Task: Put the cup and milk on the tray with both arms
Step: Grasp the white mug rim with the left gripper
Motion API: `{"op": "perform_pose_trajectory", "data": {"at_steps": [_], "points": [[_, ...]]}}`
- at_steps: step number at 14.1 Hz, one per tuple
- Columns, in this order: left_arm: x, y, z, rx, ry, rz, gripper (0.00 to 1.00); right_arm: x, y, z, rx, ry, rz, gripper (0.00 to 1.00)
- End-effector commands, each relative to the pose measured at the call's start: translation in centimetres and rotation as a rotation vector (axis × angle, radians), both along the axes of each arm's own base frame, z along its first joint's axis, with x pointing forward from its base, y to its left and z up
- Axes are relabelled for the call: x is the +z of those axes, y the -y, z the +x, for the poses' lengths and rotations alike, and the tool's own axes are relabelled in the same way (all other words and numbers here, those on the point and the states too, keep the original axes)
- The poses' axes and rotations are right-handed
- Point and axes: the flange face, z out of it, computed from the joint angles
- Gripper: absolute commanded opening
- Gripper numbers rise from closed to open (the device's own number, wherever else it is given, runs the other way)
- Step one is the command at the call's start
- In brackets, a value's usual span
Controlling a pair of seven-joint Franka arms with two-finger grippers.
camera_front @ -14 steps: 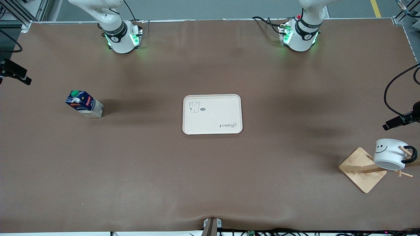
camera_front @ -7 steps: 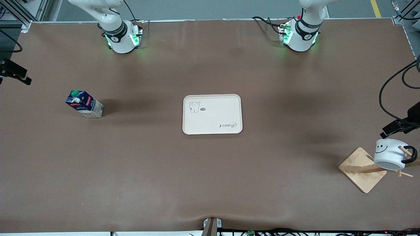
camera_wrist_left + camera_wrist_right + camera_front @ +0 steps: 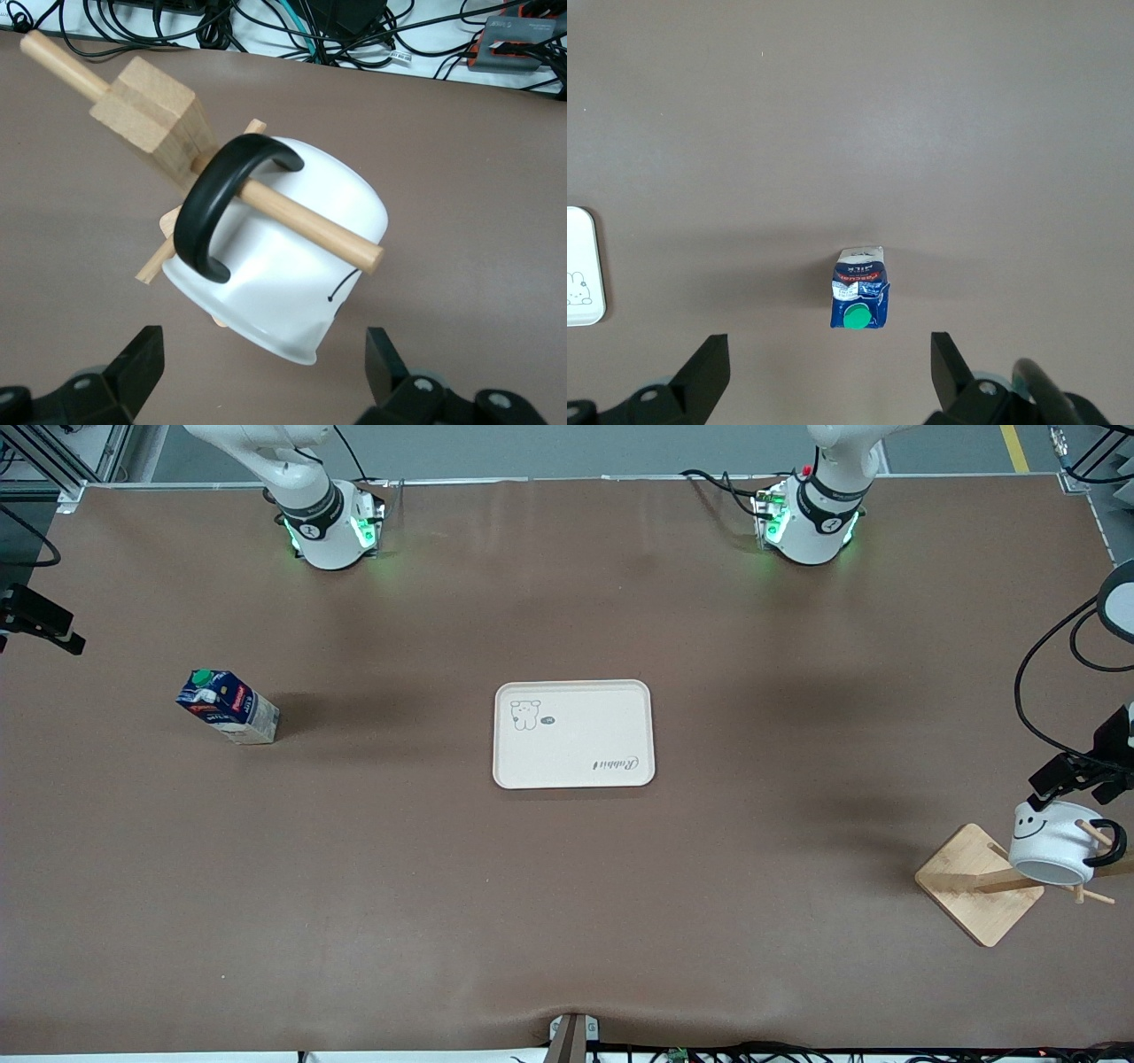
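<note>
Tray (image 3: 574, 734) bare: cup (image 3: 1051, 841) on its peg, apparently untouched, under open left end effector (image 3: 266, 376); milk (image 3: 229, 706) under open right end effector (image 3: 830, 379).

A brown-covered table (image 3: 567, 921) fills the view, grey floor (image 3: 567, 452) above it, black cables (image 3: 797, 1052) along its near edge

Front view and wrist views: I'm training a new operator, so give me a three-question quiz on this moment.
1. True or false: the cup already stands on the tray.
2. What holds the cup up? A) a peg of the wooden rack B) the left end effector C) the table
3. Fill in: the right end effector is open and high over the ____.

Key: 1 false; 2 A; 3 milk.
</note>
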Motion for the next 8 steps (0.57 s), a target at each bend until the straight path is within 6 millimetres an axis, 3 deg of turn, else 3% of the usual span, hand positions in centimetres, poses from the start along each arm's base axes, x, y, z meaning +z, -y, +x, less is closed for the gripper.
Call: {"op": "perform_pose_trajectory", "data": {"at_steps": [1,8], "points": [[0.0,0.2,-0.5,-0.002,0.021,-0.028,1.00,0.5,0.1,-0.1,-0.008,-0.001,0.003,1.00],[-1.4,1.1,0.4,-0.007,0.030,-0.038,0.89,0.5,0.2,-0.1,-0.010,-0.001,0.003,1.00]]}}
